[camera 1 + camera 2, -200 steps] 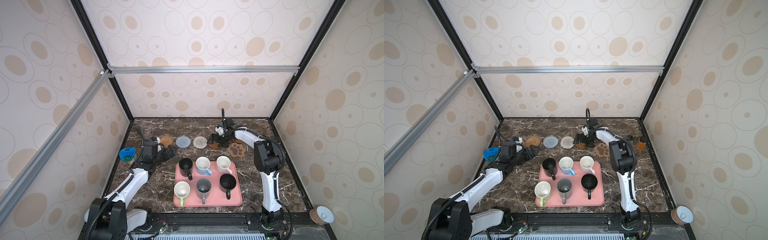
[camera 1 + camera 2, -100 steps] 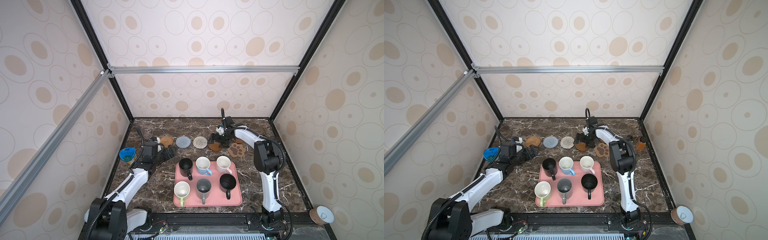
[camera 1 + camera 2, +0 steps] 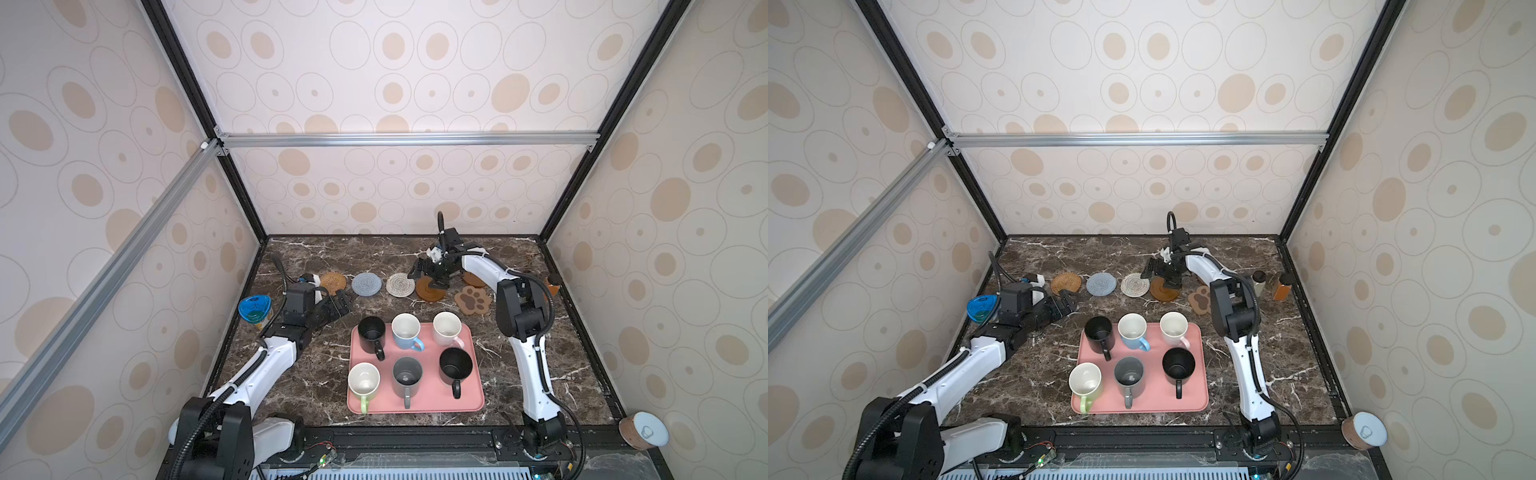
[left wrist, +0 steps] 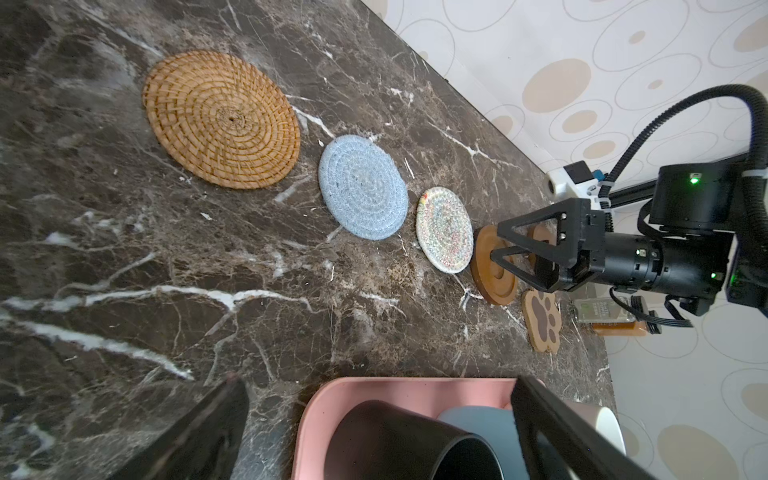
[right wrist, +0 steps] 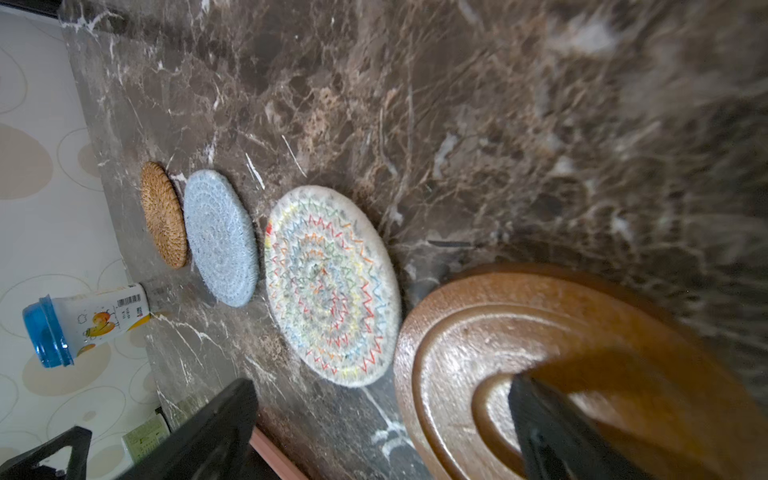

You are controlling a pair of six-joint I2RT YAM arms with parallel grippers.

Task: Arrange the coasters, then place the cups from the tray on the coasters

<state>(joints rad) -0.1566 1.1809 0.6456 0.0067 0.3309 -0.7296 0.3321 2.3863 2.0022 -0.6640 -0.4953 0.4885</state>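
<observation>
Nearest sat the tray (image 3: 471, 400), all six cups (image 3: 406, 376) on it. Just beyond its far-left corner lay the left gripper (image 3: 340, 305), jaws wide, empty. Farther back ran a row: rattan coaster (image 3: 333, 282), blue-grey coaster (image 3: 366, 284), cream coaster (image 3: 400, 285), wooden disc (image 3: 427, 294). Over the disc hung the right gripper (image 3: 426, 278), jaws wide, nothing held.

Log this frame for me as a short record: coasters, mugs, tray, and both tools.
row at back: rattan coaster, blue coaster, cream coaster, wooden coaster
apart: paw coaster; second wooden coaster, partly hidden
mugs: six, all on the tray
left tool: open, empty, beside the tray
right tool: open, over the wooden coaster; contact unclear
</observation>
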